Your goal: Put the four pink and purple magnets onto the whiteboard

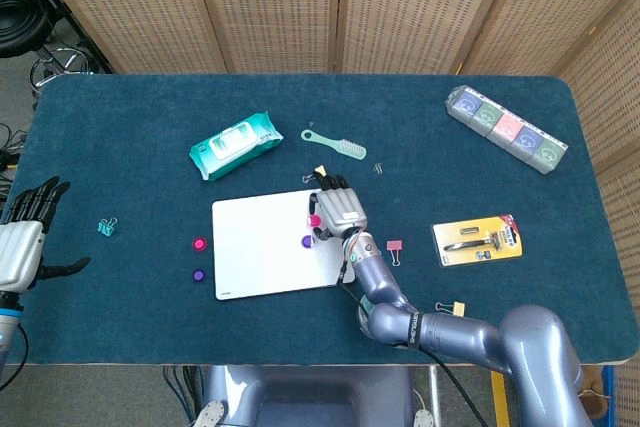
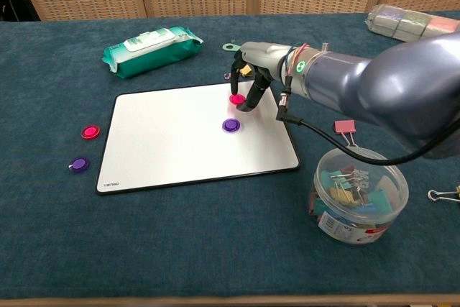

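The whiteboard [image 1: 260,252] [image 2: 180,141] lies flat in the middle of the blue table. My right hand [image 1: 340,209] [image 2: 260,77] hovers over its far right corner and pinches a pink magnet [image 1: 314,220] [image 2: 236,98] just above the board. A purple magnet [image 1: 307,242] [image 2: 230,125] sits on the board just in front of it. Left of the board, on the cloth, lie a second pink magnet [image 1: 199,244] [image 2: 90,132] and a second purple magnet [image 1: 197,274] [image 2: 79,164]. My left hand [image 1: 25,237] stays at the table's left edge with fingers spread, holding nothing.
A green wipes pack [image 1: 233,145] and a mint brush [image 1: 335,142] lie behind the board. A clear tub of binder clips [image 2: 359,195] stands front right, a pink clip [image 2: 344,127] beside it. A razor pack [image 1: 478,240] and a row of boxes [image 1: 506,127] lie further right.
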{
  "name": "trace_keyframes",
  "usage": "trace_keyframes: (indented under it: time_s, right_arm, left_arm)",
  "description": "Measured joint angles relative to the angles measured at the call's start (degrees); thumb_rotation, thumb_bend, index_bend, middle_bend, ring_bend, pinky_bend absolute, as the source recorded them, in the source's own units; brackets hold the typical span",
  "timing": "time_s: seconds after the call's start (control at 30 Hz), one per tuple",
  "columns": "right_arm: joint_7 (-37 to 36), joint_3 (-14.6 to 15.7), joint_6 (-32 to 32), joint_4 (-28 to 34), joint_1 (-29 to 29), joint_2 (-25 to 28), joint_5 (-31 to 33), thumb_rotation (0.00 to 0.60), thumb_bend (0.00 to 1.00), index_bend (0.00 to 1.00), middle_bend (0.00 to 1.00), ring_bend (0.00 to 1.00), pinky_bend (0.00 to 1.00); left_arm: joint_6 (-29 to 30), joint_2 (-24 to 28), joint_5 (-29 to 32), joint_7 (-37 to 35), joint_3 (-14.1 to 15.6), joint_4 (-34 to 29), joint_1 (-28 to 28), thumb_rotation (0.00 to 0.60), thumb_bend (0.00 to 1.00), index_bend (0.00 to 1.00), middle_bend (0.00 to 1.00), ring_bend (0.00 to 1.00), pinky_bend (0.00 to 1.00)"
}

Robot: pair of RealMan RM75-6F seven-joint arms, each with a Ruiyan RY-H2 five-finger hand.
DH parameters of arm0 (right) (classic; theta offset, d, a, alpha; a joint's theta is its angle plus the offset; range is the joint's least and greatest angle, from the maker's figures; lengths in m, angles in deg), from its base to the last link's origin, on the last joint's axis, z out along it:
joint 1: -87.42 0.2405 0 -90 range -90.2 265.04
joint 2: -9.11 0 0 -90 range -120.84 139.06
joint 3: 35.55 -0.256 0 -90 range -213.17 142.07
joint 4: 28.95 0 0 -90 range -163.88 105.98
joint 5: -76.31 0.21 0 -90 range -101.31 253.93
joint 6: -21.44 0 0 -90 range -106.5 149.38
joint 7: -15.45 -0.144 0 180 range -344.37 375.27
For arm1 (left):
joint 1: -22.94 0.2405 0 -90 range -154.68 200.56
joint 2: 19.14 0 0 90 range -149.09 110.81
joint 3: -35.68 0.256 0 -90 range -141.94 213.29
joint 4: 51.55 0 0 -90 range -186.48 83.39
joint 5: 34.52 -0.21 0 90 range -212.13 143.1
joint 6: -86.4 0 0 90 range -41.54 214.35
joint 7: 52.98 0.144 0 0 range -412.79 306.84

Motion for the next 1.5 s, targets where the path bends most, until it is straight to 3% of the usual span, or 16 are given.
trace_keyframes:
  time_s: [0.53,0.63,0.73,0.83,0.93,1.5]
  right_arm:
    - [1.7,-1.7,-1.7,-6.9,3.9,-4.9,3.3,0.600,0.42,0.56,0.00,0.00,0.00]
    - [1.4,-2.0,-2.2,-7.1,4.1,-5.3,3.4,0.600,0.41,0.41,0.00,0.00,0.00]
    - [0.9,-2.1,-2.4,-7.1,4.2,-5.4,2.9,0.600,0.26,0.23,0.00,0.00,0.00]
    - [0.5,-2.2,-2.5,-6.6,4.2,-5.3,2.3,0.600,0.11,0.17,0.00,0.00,0.00]
    - [0.4,-2.1,-2.0,-5.4,4.1,-4.7,1.6,0.600,0.06,0.16,0.00,0.00,0.00]
    - [-1.2,0.1,5.0,7.5,-1.9,5.4,-5.0,0.600,0.06,0.20,0.00,0.00,0.00]
  left_arm:
    - [-0.4,0.4,0.2,-1.0,0.0,0.1,0.0,0.600,0.00,0.00,0.00,0.00,0.00]
    - [-0.3,0.5,0.1,-1.1,-0.1,0.0,0.0,0.600,0.00,0.00,0.00,0.00,0.00]
    - [-0.3,0.5,0.1,-1.2,-0.1,0.1,0.0,0.600,0.00,0.00,0.00,0.00,0.00]
    - [-0.4,0.6,0.1,-1.3,0.0,0.1,0.0,0.600,0.00,0.00,0.00,0.00,0.00]
    - [-0.5,0.6,0.1,-1.5,0.0,0.1,0.0,0.600,0.00,0.00,0.00,0.00,0.00]
    - [-1.9,-0.2,0.5,-0.1,0.4,0.5,-0.7,0.600,0.00,0.00,0.00,0.00,0.00]
